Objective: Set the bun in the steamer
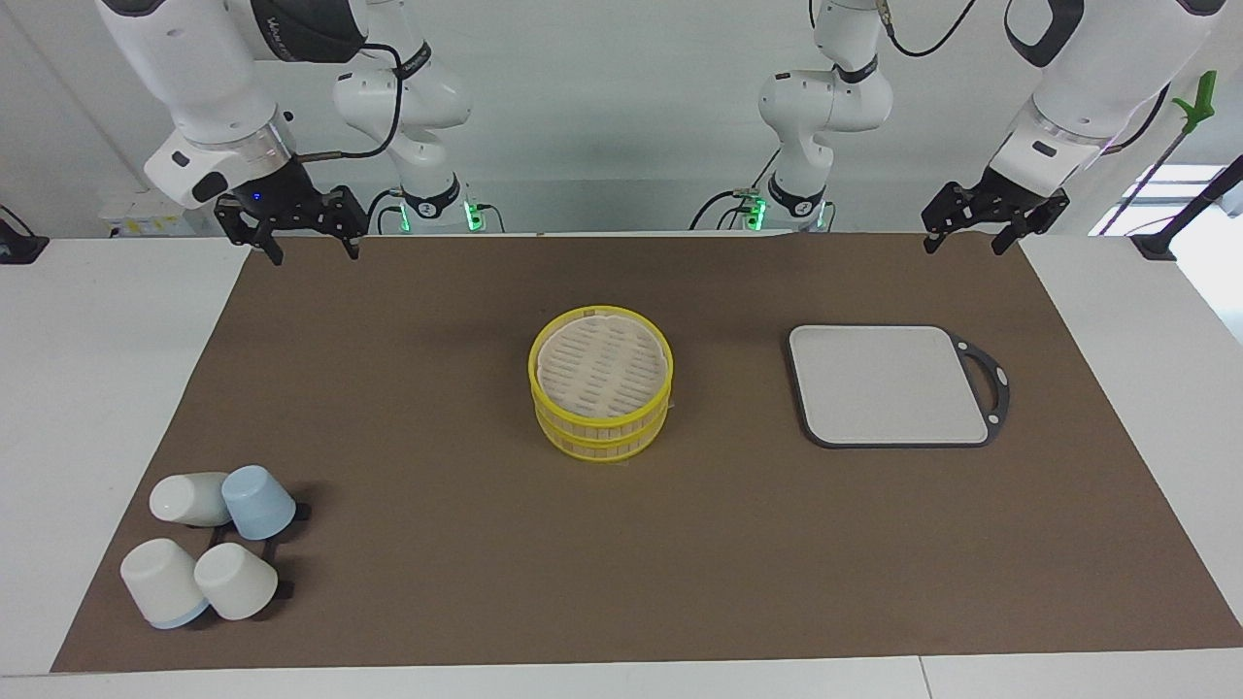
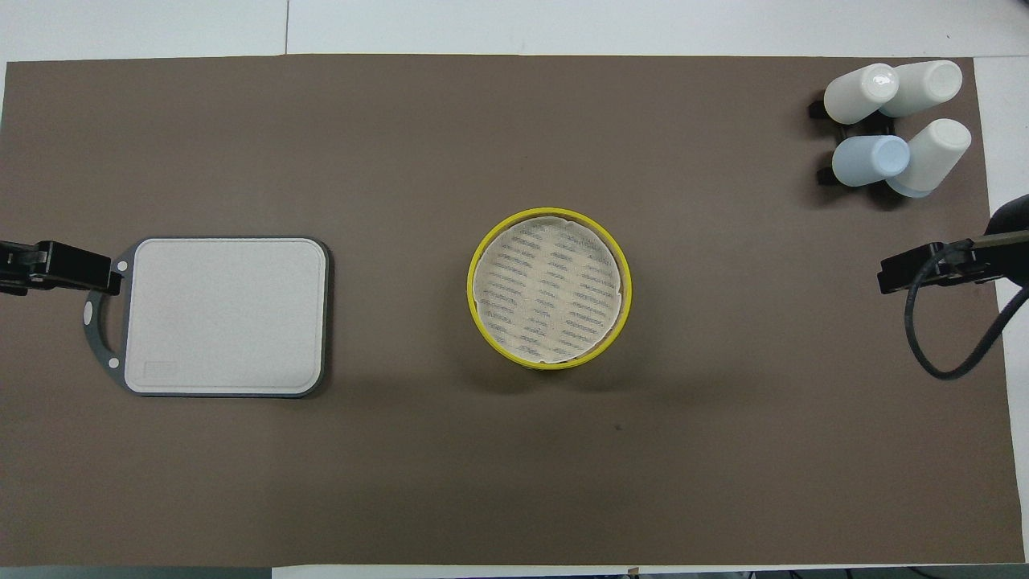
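Note:
The steamer (image 1: 601,388) stands in the middle of the brown mat, two yellow-rimmed tiers stacked, with a pale liner over the slatted top; it also shows in the overhead view (image 2: 549,287). No bun shows in either view. My right gripper (image 1: 316,254) is open and empty, raised over the mat's edge nearest the robots at the right arm's end; it also shows in the overhead view (image 2: 924,269). My left gripper (image 1: 965,245) is open and empty, raised over the same edge at the left arm's end, by the board's handle in the overhead view (image 2: 56,267).
A flat grey board with a black edge and handle (image 1: 889,385) lies beside the steamer toward the left arm's end. Several white and blue cups (image 1: 209,544) sit on a black rack at the right arm's end, farther from the robots.

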Available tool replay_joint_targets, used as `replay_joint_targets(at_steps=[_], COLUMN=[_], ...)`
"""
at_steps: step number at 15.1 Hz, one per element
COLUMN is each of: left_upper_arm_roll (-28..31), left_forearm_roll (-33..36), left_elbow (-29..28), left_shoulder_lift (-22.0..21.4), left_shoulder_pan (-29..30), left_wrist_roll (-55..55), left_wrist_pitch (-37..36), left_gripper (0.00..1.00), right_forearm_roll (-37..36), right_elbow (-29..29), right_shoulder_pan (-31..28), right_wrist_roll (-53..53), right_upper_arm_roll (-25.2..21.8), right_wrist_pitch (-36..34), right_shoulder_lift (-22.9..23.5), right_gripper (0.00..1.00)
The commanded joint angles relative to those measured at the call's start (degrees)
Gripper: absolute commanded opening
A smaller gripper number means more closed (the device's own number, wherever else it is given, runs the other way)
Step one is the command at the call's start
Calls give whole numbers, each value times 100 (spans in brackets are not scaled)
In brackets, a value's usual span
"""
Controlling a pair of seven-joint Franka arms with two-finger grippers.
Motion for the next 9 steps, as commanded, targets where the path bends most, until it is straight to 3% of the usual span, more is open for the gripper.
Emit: replay_joint_targets(at_steps=[1,9], left_upper_arm_roll=[53,53], left_forearm_roll=[-4,5], left_elbow=[14,14], left_shoulder_lift=[-12,-3], left_shoulder_pan=[-68,-68], left_wrist_roll=[37,54], left_wrist_pitch=[79,87], left_gripper=[100,100], right_forearm_roll=[124,124], right_elbow=[100,126], right_shoulder_pan=[80,54], right_wrist_roll=[41,41], right_upper_arm_roll=[-84,-58], right_wrist_pitch=[-94,-93], right_shoulder_lift=[64,90], right_gripper=[100,100])
